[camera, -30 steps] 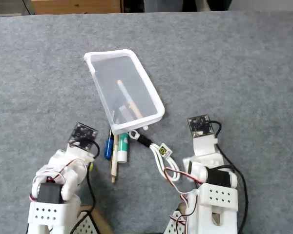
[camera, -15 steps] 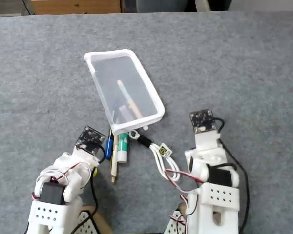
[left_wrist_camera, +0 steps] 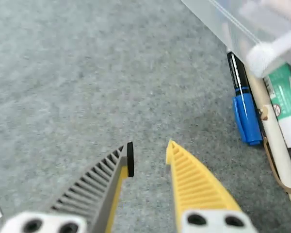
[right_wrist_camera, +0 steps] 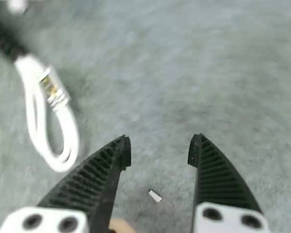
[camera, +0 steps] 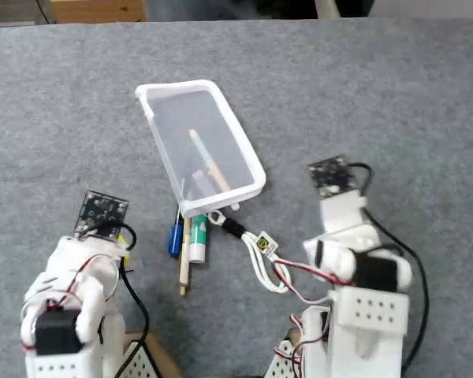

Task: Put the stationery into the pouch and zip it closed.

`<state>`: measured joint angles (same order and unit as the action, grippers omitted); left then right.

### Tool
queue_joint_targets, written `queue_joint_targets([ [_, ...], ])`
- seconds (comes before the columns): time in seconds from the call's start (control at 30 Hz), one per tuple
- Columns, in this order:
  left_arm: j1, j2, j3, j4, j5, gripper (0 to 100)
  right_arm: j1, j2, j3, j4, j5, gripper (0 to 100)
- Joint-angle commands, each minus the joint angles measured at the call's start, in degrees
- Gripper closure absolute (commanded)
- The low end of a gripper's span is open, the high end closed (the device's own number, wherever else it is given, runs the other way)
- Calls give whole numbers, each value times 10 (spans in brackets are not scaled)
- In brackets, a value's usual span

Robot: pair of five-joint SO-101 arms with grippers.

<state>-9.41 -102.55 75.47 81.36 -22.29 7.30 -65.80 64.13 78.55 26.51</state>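
- The left gripper [left_wrist_camera: 149, 158] hangs over bare mat [camera: 394, 94] off the side of the pouch's mouth, jaws a narrow gap apart with nothing between them; it sits just beside the loose stationery, so I judge it is placed to pick up the nearest piece
- The right gripper [right_wrist_camera: 159, 150] hangs off the other side of the pouch's mouth, jaws part open and empty; with the cord just beside it, it looks placed to hold the pouch steady or take the zip pull later
- A white cord loop [camera: 266, 260] on a black pull [camera: 231, 227] trails from the corner of the pouch's mouth towards the right arm, laid out where a gripper can reach it
- Three pieces of stationery lie side by side at the pouch's mouth, pointing into it: a blue pen [camera: 174, 239] on the left arm's side, a wooden stick [camera: 184, 264] in the middle and a green-and-white glue stick [camera: 198, 238] towards the cord
- Their far ends meet the pouch's rim, but I cannot tell whether they sit inside or merely under it; most of each lies outside, so the packing looks unfinished
- The pouch [camera: 201, 142], clear with a white rim, lies flat with its mouth towards both arms; a pencil-like piece and some darker things show through its wall, and the zip must be judged open
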Motion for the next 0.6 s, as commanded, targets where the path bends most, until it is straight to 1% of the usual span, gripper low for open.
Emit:
queue_joint_targets([
  [0.0,-27,3,-36,11,3,859,-98,85,-9,-6,27,779],
  [0.13,-41,3,-19,11,2,859,-228,200,-10,-49,27,779],
  [0.23,-41,3,-18,11,2,859,-297,286,-22,-101,8,779],
  [0.4,-41,3,-15,3,3,859,-326,398,-77,-185,-44,779],
  [0.57,-41,3,-10,2,2,859,-328,454,-115,-242,-76,779],
])
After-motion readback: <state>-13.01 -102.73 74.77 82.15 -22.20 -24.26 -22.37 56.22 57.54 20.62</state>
